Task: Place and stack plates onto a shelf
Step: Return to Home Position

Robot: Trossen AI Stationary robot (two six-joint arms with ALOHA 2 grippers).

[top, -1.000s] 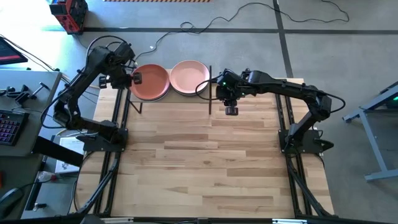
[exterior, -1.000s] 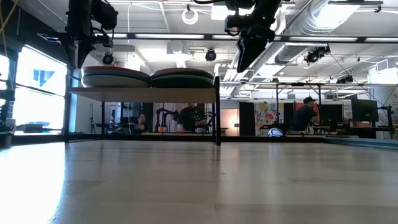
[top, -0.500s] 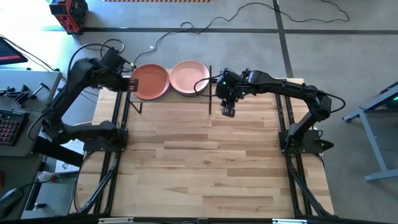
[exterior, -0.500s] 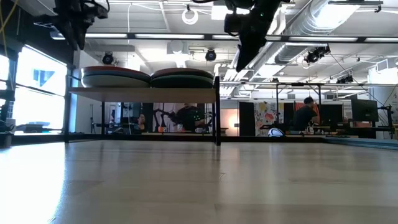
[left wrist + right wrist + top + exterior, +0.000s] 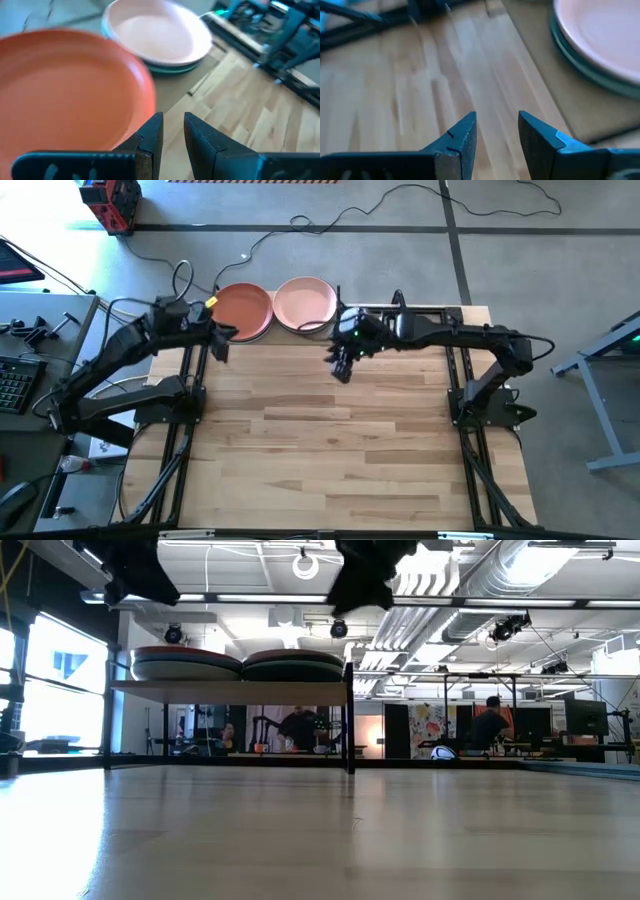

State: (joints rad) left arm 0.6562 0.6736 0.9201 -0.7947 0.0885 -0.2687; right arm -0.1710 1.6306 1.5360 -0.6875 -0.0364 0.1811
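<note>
On the shelf point(image 5: 230, 687), upper centre of the high view, two stacks of plates point(image 5: 187, 662), terracotta plate point(image 5: 243, 309) and pink plate point(image 5: 304, 302) topmost; left jaws and right jaws just below, over the counter point(image 5: 330, 450), both slightly parted, empty.

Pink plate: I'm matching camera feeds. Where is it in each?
High view: pink plate, upper centre.
Low view: pink plate topmost, right end of the shelf.
Left wrist view: pink plate beyond the orange plate.
Right wrist view: pink plate, partly cut off.
Shared landmark: the shelf.
</note>
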